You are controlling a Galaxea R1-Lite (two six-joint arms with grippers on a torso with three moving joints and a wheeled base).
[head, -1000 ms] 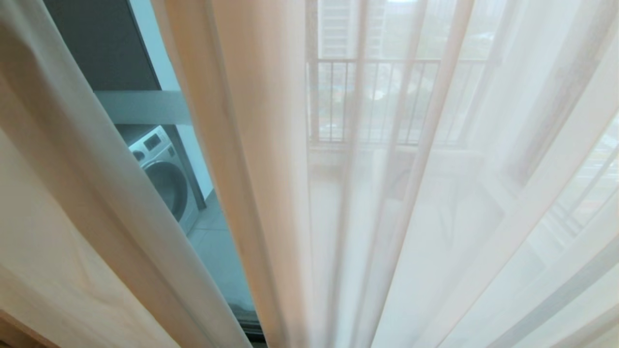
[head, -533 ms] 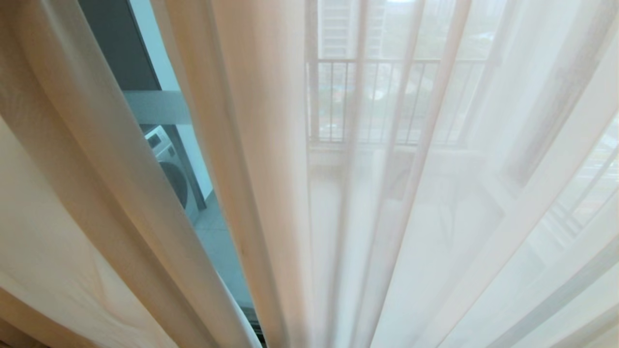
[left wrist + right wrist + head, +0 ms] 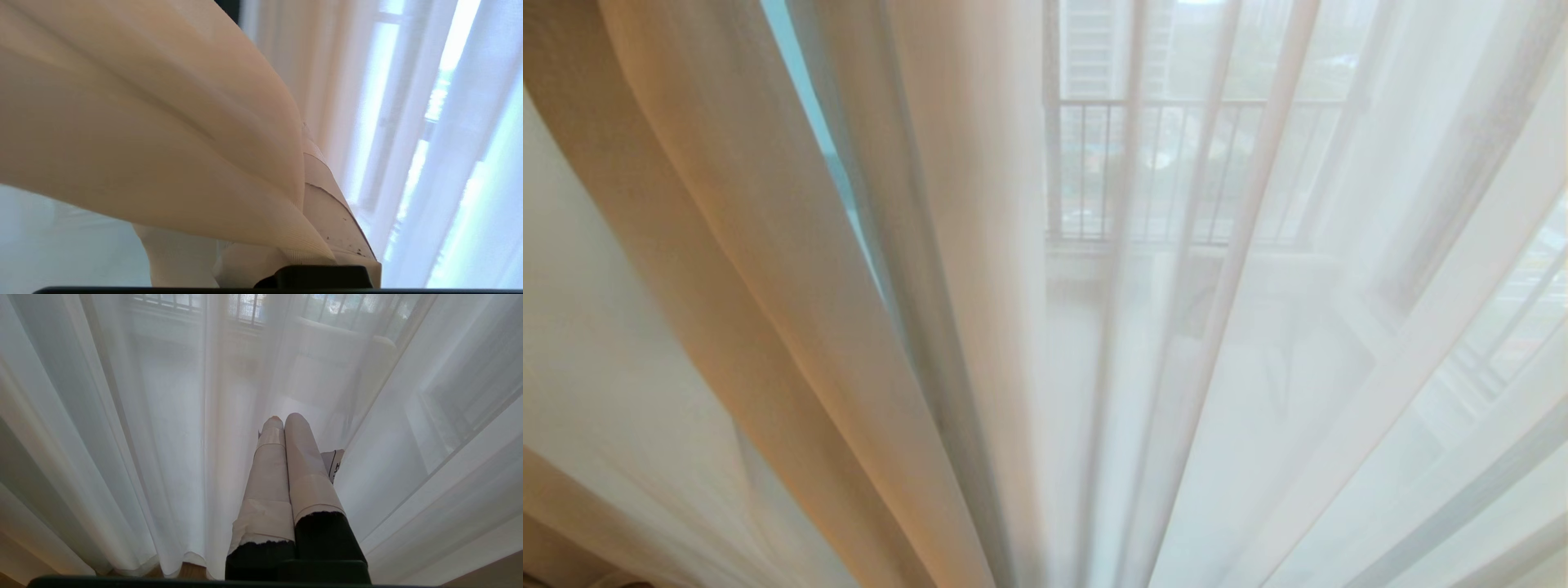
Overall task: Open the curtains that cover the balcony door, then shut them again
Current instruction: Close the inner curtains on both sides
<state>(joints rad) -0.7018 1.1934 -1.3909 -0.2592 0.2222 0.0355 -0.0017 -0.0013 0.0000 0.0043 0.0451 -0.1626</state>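
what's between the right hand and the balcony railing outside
In the right wrist view, the sheer white curtains hang between the shut right hand and the dark-barred balcony railing, seen through the fabric.

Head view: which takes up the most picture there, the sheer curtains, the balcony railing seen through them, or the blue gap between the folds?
1. The curtains fill nearly the whole head view; being closest to the camera swells them.
2. The balcony railing, dim behind the fabric.
3. The blue gap, a thin sliver at the upper left.

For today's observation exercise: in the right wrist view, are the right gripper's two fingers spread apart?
No: the right gripper has its taped fingers pressed side by side, in front of the sheer curtains.
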